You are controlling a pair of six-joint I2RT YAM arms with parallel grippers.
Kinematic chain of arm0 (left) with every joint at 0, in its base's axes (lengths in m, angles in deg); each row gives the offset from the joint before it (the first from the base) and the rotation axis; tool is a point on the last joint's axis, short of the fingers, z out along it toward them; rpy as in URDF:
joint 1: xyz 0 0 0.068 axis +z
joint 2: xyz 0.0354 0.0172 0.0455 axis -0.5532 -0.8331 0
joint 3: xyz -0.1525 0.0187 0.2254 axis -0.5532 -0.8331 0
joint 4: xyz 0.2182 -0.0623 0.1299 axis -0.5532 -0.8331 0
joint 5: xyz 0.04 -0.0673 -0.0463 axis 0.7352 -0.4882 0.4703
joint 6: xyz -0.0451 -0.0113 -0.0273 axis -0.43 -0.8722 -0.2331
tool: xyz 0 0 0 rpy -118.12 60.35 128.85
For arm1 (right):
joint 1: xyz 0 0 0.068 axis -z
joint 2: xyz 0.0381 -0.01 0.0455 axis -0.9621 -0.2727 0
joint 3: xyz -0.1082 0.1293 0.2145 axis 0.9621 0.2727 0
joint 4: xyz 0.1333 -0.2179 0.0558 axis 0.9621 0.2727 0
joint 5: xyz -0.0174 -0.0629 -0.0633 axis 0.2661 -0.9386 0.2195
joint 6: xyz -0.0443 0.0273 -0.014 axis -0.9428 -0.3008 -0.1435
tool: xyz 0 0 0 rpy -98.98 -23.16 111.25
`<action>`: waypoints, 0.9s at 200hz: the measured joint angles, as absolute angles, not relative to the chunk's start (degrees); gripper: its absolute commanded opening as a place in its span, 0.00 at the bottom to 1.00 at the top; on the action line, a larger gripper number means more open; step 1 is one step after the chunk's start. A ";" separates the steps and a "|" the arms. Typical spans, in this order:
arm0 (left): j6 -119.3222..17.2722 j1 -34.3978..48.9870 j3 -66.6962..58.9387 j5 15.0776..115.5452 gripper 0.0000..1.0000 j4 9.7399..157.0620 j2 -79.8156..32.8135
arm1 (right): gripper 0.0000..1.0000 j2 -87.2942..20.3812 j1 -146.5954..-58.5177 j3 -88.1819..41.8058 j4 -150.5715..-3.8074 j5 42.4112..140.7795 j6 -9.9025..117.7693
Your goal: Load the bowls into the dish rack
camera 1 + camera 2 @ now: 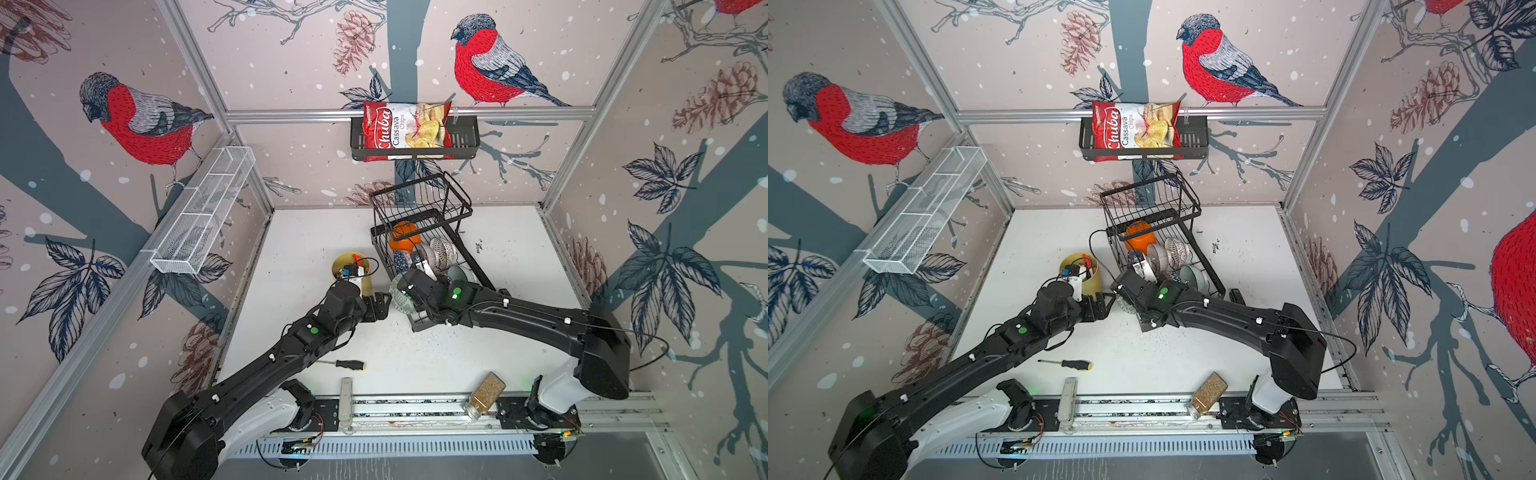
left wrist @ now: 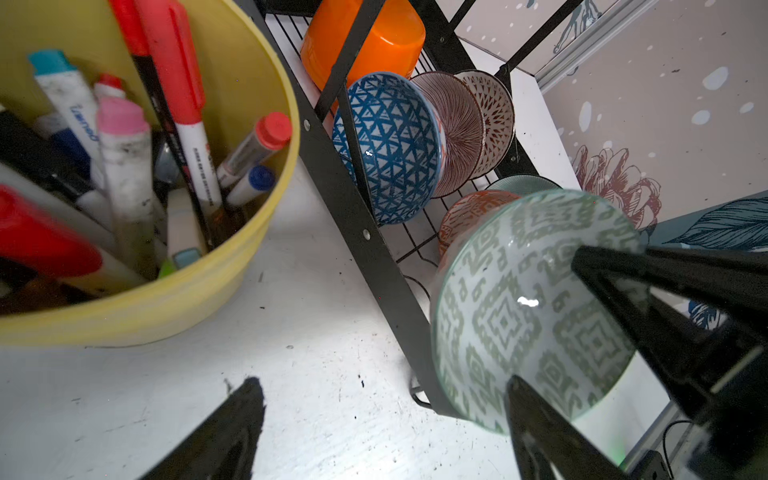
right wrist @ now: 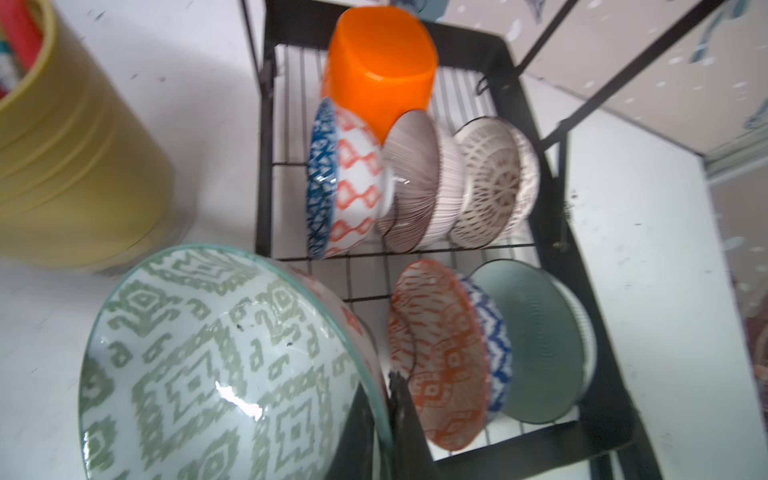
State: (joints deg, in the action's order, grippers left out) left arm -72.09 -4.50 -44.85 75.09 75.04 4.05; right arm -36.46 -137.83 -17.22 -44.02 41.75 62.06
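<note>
A green-patterned bowl (image 3: 208, 365) is held up tilted in the air over the near left corner of the black dish rack (image 3: 540, 137). My right gripper (image 3: 388, 382) is shut on its rim. The left gripper (image 2: 382, 384) is open beside the same bowl (image 2: 519, 299), one finger in front of it, nothing between the jaws. In both top views the two grippers (image 1: 380, 305) (image 1: 1121, 286) meet at this bowl (image 1: 401, 301). In the lower tray stand the orange bowl (image 3: 380, 62), a blue-red one (image 3: 345, 183), a pink-striped one (image 3: 419, 183), a lattice one (image 3: 490, 183), an orange-patterned one (image 3: 440, 353) and a pale teal one (image 3: 540, 345).
A yellow cup of markers (image 1: 351, 266) stands just left of the rack, close to my left wrist. A screwdriver (image 1: 345, 365) and a spice jar (image 1: 486, 395) lie near the front rail. A wall basket with a chips bag (image 1: 407, 131) and a white mesh shelf (image 1: 203, 212) hang on the walls.
</note>
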 measured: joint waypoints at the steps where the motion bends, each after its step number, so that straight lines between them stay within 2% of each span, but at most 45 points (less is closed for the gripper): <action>1: -72.09 -4.50 -44.92 75.09 0.92 75.06 4.12 | 0.00 -36.46 -137.83 -17.22 -44.00 41.60 62.08; 62: -71.96 -4.50 -47.54 74.78 0.96 78.93 6.13 | 0.00 -38.36 -137.85 -16.68 -39.61 30.91 63.46; 180: -71.52 -2.25 -53.86 76.20 0.96 85.86 11.70 | 0.00 -50.47 -141.02 -19.65 -34.45 15.66 65.12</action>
